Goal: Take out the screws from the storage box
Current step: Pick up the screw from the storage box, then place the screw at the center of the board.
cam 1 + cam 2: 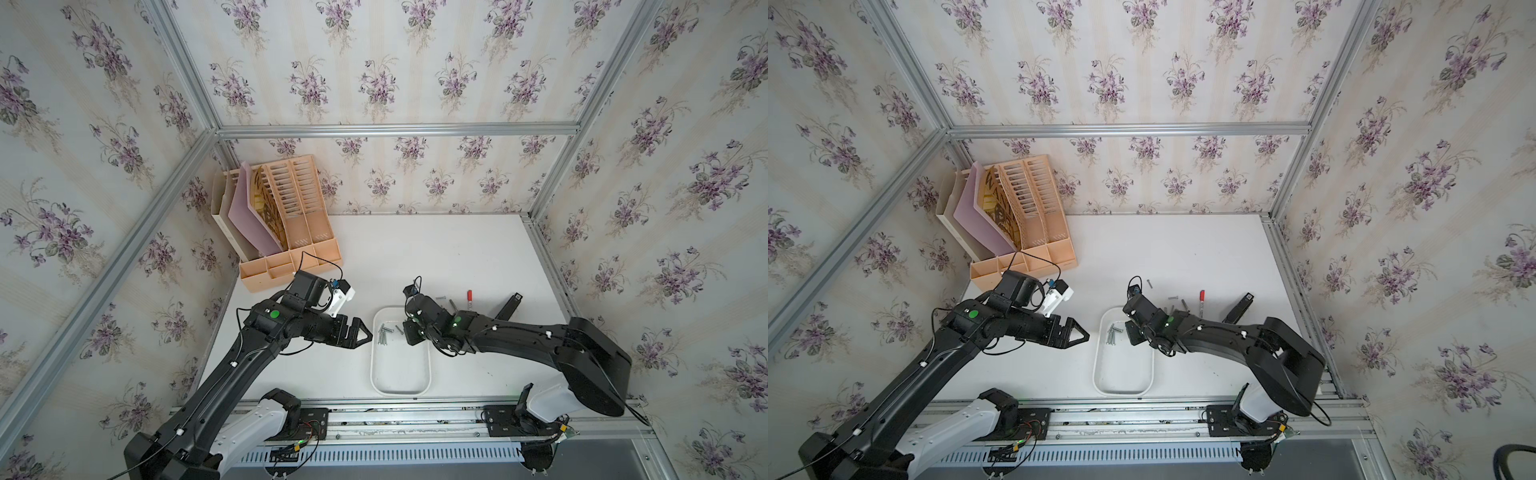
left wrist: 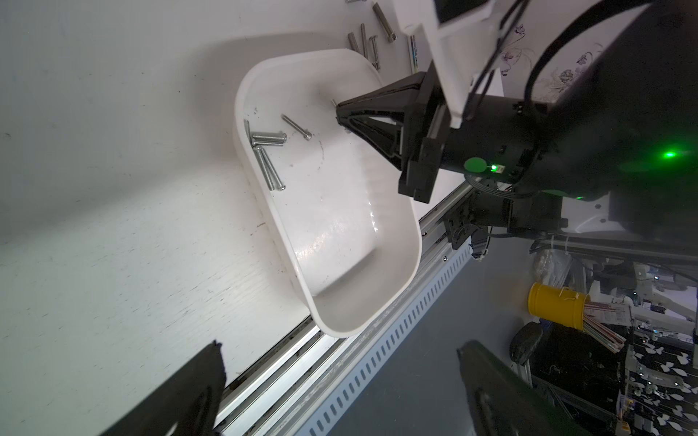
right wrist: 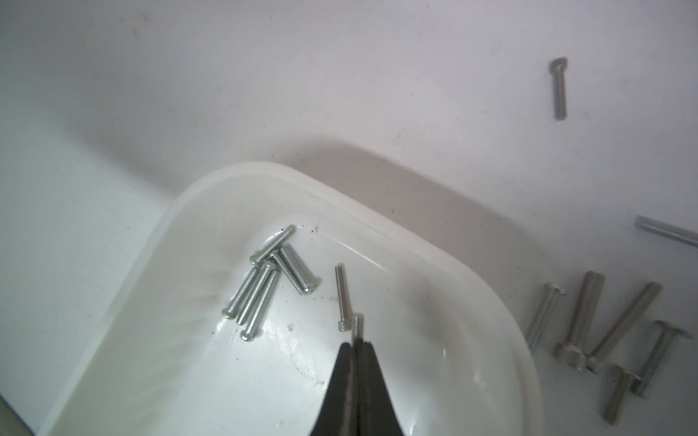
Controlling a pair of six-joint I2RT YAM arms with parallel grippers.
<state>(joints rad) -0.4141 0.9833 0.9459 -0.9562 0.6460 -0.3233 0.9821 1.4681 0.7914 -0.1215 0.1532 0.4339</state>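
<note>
Some small silvery metal screws (image 3: pixel 589 339) are laid outside the shallow white plastic storage box (image 3: pixel 264 168); seven are left inside, an eighth screw (image 3: pixel 357 324) is pinched by the right gripper (image 3: pixel 357 341), and the left gripper (image 2: pixel 342 345) is held agape.

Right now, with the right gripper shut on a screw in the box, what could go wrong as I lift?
The right gripper grips the held screw only at its very tips, so it may slip out.
A loose thin screw lies right beside it in the storage box and might get dragged.
</note>
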